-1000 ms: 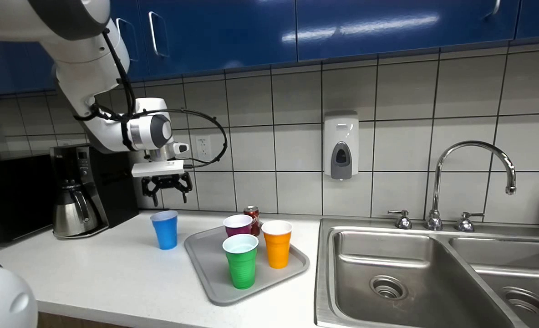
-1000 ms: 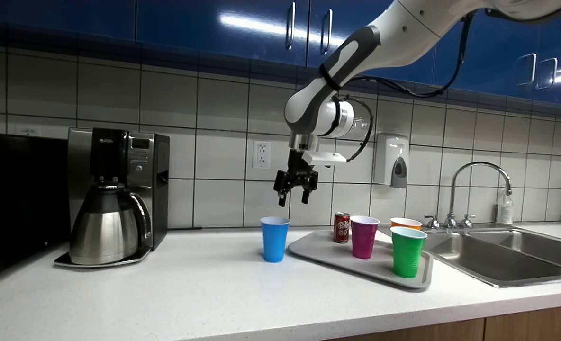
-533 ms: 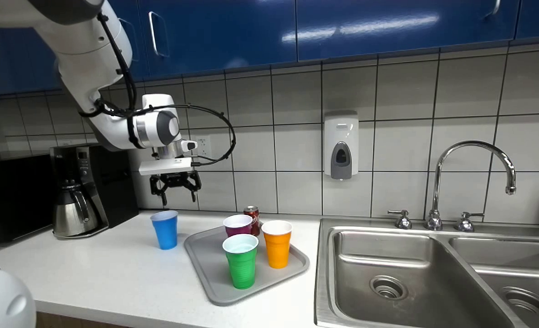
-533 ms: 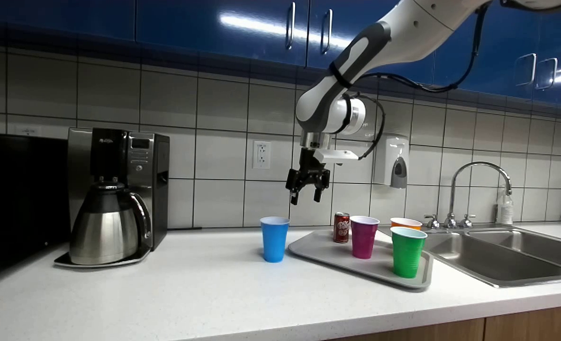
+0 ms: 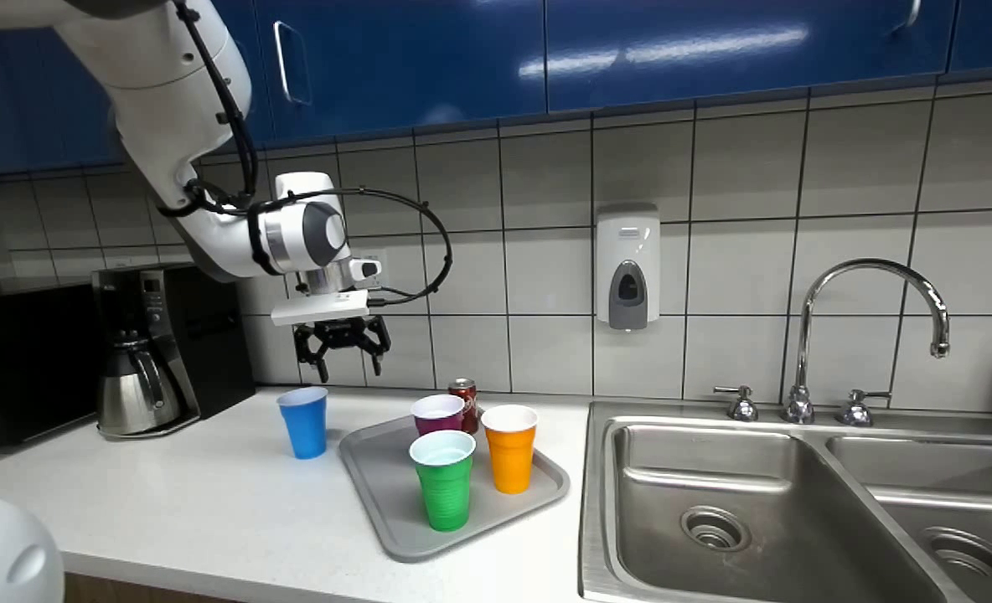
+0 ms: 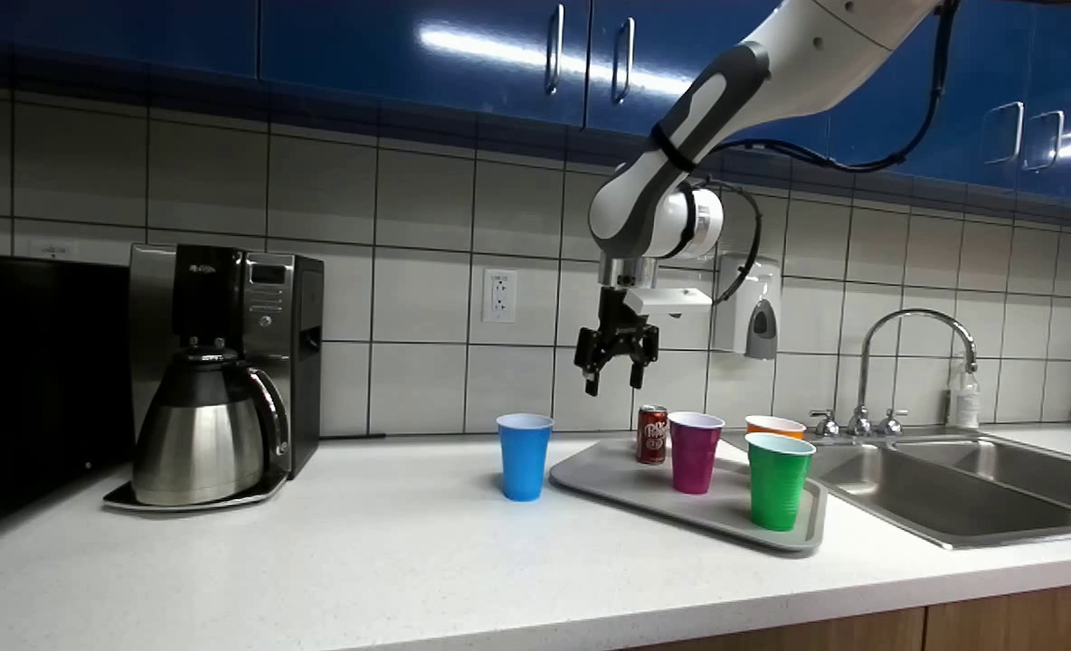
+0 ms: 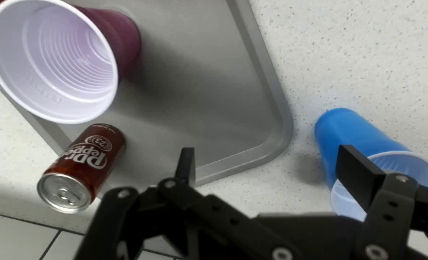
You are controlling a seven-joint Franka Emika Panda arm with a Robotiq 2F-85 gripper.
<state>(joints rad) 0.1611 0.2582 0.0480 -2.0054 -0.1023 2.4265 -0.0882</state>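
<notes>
Wrist view looked down past the gripper [image 7: 267, 155], its fingers spread wide with nothing held between them. One finger covered part of the blue cup [image 7: 347, 130]; the soda can [image 7: 82, 162] showed its Dr Pepper lettering and pull tab, the purple cup [image 7: 62, 61] its white inside, and the gray tray [image 7: 199, 90] ran off the top edge.

In an exterior view, the orange cup [image 5: 510, 456] and green cup [image 5: 446, 490] stood in full on the gray tray; the green cup hid the purple cup's lower part, and the purple cup hid part of the soda can. The sink [image 5: 697, 461] was cut off at the right edge.

In an exterior view, the wall outlet [image 6: 499, 296] and coffee maker [image 6: 270, 339] showed plainly, but the green cup hid most of the orange cup, and a black cable [image 6: 758, 231] crossed the soap dispenser [image 6: 762, 330]. The blue cup stood upright on the counter [image 6: 409, 542], just beside the gray tray, with the gripper above, touching neither, between it and the soda can.
</notes>
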